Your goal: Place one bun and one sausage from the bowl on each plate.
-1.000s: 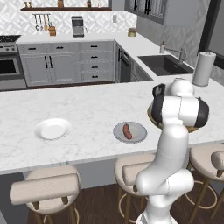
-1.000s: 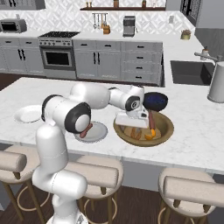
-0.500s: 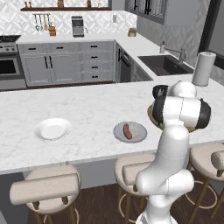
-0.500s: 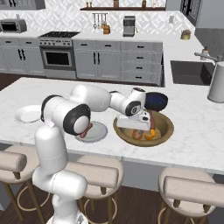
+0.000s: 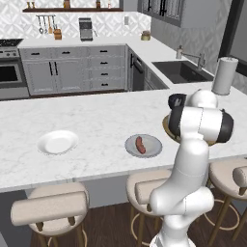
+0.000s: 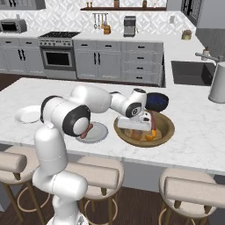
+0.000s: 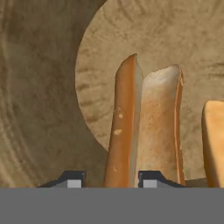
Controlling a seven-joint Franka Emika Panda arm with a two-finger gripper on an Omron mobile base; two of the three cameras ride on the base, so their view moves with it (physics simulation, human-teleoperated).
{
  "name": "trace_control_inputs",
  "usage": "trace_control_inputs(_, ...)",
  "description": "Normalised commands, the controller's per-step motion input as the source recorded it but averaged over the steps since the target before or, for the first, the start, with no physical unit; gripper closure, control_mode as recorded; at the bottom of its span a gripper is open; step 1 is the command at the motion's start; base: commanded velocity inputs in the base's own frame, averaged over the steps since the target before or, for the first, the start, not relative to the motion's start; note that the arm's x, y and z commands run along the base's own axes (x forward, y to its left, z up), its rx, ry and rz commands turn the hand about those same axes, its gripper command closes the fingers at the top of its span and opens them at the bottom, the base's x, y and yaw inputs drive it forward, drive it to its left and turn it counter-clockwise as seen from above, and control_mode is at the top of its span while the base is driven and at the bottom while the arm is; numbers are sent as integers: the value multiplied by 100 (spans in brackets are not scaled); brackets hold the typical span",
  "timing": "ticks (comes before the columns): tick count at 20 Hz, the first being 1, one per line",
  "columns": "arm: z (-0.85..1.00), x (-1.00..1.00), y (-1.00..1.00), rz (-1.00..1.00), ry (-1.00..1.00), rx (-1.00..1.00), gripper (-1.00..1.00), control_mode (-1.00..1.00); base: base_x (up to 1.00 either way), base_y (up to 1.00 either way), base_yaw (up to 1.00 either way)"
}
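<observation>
Fingertips of the gripper (image 7: 108,180) rise at the bottom of the hand view, one on each side of the brown half of a split bun (image 7: 146,131), set close against it; whether they already pinch it firmly cannot be told, though they look drawn in around it rather than spread wide. That bun lies on the floor of the wooden bowl (image 7: 39,109), with the edge of a second bun (image 7: 214,140) just to one side. From the right base view, the gripper (image 6: 139,125) reaches down into the bowl (image 6: 165,127), which sits on the marble counter (image 6: 193,127) beside a small dark bowl (image 6: 157,101); orange-brown food is visible inside, but separate pieces are hard to tell apart there. Just beside the wooden bowl lies the grey plate (image 6: 97,134), partly hidden by the arm. The left base view shows this grey plate (image 5: 150,144) more plainly, carrying one sausage (image 5: 140,144) and no bun. Well apart, further along the counter, the white plate (image 5: 58,142) lies bare. Judging from this, one of four items is placed: the grey plate lacks its bun, likely the piece now being taken, and the white plate needs both a bun and a sausage.
</observation>
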Motion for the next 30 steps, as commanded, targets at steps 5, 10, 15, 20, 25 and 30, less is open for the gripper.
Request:
trace_control_inputs(5, 0, 0, -5, 0, -2, 0, 100, -100, 0, 0, 0)
trace_control_inputs(10, 7, -6, -9, 0, 0, 0, 100, -100, 0, 0, 0)
trace_control_inputs(15, 68, -52, 32, 0, -3, 0, 100, -100, 0, 0, 0)
trace_control_inputs(20, 66, -45, 94, -3, -4, -4, 100, -100, 0, 0, 0)
trace_control_inputs(25, 42, -42, 100, -10, -4, -6, 100, -100, 0, 0, 0)
trace_control_inputs(30, 9, -17, 99, -12, -9, -6, 100, -100, 0, 0, 0)
